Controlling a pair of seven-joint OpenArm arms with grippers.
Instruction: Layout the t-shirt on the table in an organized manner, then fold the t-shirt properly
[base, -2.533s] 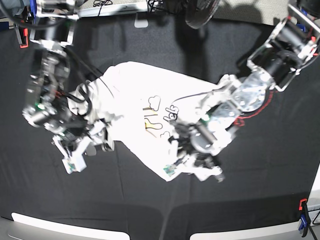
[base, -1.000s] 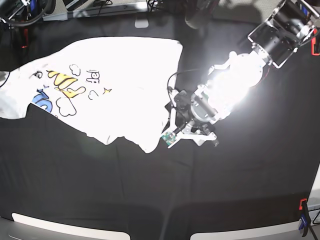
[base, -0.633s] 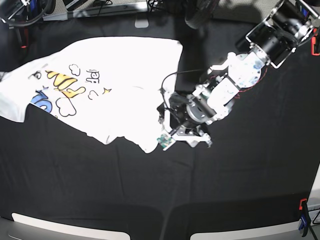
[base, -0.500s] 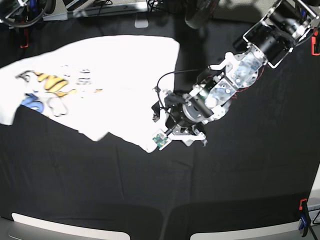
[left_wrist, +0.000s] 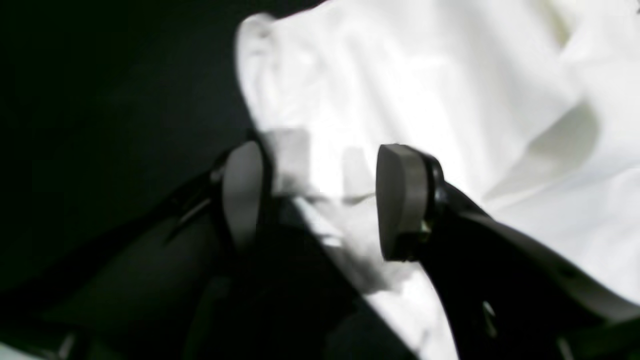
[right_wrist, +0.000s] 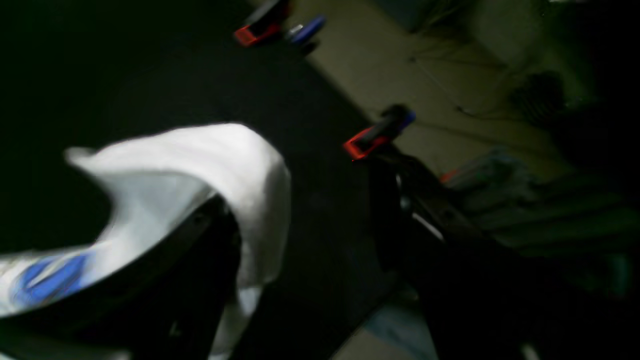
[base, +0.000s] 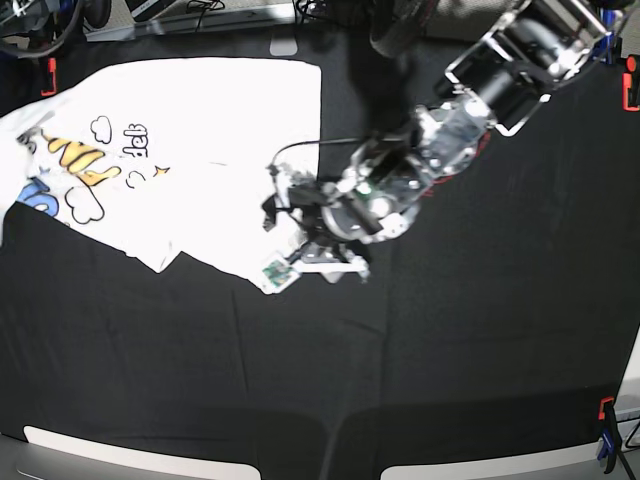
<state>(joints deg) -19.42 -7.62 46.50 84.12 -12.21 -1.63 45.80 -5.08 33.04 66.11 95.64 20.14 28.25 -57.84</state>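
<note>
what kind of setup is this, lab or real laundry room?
Most likely a robotics lab bench. The table is wrapped in black cloth held by orange-and-blue clamps, cables run along the far edge, and the t-shirt is the only household item in view.

Left arm — silver-and-black segments, black cable looping beside a small green board; gripper fingers black with grey pads.

beyond the black surface, dim beige floor strewn with cables, orange-and-blue clamps at the edge.
</note>
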